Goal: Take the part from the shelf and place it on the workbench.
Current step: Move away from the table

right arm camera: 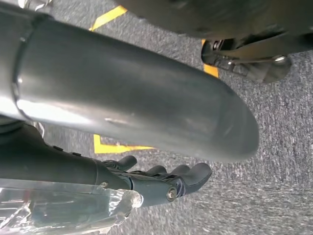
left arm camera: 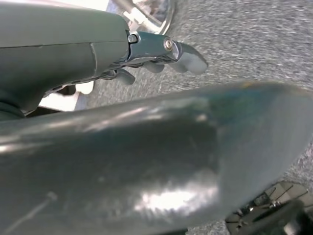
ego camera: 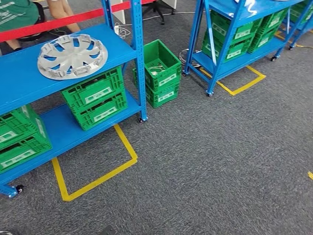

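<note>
Part: a silver wheel cover lies flat on the upper board of the near blue shelf, towards the board's right end, close to the blue upright. Nothing touches it.
Under the part: two stacked green crates sit on the lower board just beneath it; another green stack stands further left on the same board.
Around the shelf: more green crates stand on the grey carpet just past the upright, yellow floor tape marks the shelf's bay, and a second blue shelf with crates stands well apart to the right.
Behind the shelf: a person in a green top sits, partly in frame.
Left robot hand: seen from its wrist camera over carpet, fingers stretched out and only loosely curled, holding nothing.
Right robot hand: seen likewise, fingers extended with nothing in them; clear plastic wrap lies along the forearm, not in the grasp.
Step in hand: judging by the low arms and the part off to the left of the head view, this is the approach, before any reach.
Next move calls for: squaring up to the shelf so the cover sits centred, then bringing both arms up to board height. A wide, flat, slotted disc probably wants a robot hand on each side of its rim.
Desk: the drop-off is not visible, so its direction cannot be told.
</note>
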`<state>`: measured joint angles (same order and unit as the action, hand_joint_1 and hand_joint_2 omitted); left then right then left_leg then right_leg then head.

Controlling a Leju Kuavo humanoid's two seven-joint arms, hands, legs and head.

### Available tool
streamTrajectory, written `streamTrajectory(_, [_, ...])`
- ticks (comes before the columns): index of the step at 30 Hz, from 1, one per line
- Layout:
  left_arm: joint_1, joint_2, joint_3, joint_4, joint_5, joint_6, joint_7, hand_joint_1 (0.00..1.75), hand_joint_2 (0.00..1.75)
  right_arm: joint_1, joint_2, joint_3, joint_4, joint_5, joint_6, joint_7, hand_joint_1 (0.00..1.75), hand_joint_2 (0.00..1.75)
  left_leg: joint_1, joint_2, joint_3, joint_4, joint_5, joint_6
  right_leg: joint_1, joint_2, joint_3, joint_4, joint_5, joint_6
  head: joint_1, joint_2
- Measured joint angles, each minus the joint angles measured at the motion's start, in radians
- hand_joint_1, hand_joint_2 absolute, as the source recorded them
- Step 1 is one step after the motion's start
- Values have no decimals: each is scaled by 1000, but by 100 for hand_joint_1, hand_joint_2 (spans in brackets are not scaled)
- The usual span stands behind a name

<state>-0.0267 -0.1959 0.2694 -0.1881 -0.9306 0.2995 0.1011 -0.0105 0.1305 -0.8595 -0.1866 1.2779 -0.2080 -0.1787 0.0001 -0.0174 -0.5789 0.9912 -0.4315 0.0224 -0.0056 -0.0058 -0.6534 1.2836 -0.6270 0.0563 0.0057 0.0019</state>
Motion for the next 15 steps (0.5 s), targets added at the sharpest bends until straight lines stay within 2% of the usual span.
streamTrajectory(1, [1,0,0,0,0,0,0,0,0,1,0,0,0,0,0,0,0,0,0,-16,0,0,0,0,0,2,-15,24,1,0,0,0])
streamTrajectory(2, [3,1,0,0,0,0,0,0,0,2,0,0,0,0,0,0,0,0,0,-32,1,1,1,0,-1,4,-11,6,24,-1,0,0])
streamTrajectory(3, [4,1,0,0,0,-1,0,0,0,1,0,0,0,0,0,1,0,0,1,-47,2,1,1,-2,-3,12,13,-50,61,-3,0,0])
streamTrajectory(5, [3,0,0,0,0,-3,1,0,0,-1,0,0,0,0,0,1,0,0,2,-76,2,4,2,-9,-10,57,76,-192,122,-4,0,0])
streamTrajectory(6, [3,0,0,0,0,-3,1,0,0,-2,0,0,0,0,1,1,0,0,1,-88,-1,5,4,-14,-13,78,97,-238,135,-5,0,0])
streamTrajectory(7, [3,1,1,0,0,-4,2,0,0,-3,0,0,0,0,1,1,0,0,1,-98,-4,5,6,-20,-14,90,108,-259,135,-8,-1,0])
streamTrajectory(8, [3,1,1,0,0,-6,2,0,0,-4,0,0,0,0,2,2,0,0,2,-108,-7,3,9,-27,-12,89,111,-262,135,-13,-1,0])
streamTrajectory(9, [5,1,1,0,1,-10,2,0,0,-5,0,0,0,0,2,2,0,0,5,-118,-10,0,13,-33,-12,77,113,-262,138,-20,-1,0])
streamTrajectory(10, [7,2,1,0,1,-14,1,0,0,-5,0,0,0,0,2,2,0,0,5,-110,-14,3,12,-40,-11,66,115,-264,141,-26,-2,0])
streamTrajectory(12, [8,2,2,0,3,-21,-2,0,0,-5,0,0,0,0,2,2,0,0,3,-61,-40,55,-23,-49,-13,40,116,-268,146,-37,-8,0])
streamTrajectory(13, [7,1,3,0,3,-23,-3,0,0,-4,0,0,0,0,2,2,0,0,1,-28,-64,106,-53,-52,-12,27,116,-269,146,-41,-11,0])
streamTrajectory(14, [4,1,4,0,3,-23,-3,0,0,-2,0,0,0,0,2,2,0,0,1,-9,-98,176,-87,-55,-11,12,116,-269,145,-43,-13,0])
streamTrajectory(15, [3,1,5,0,3,-23,-3,0,0,-1,0,0,0,0,2,2,0,0,1,0,-129,239,-112,-56,-9,-5,116,-269,144,-45,-13,0])
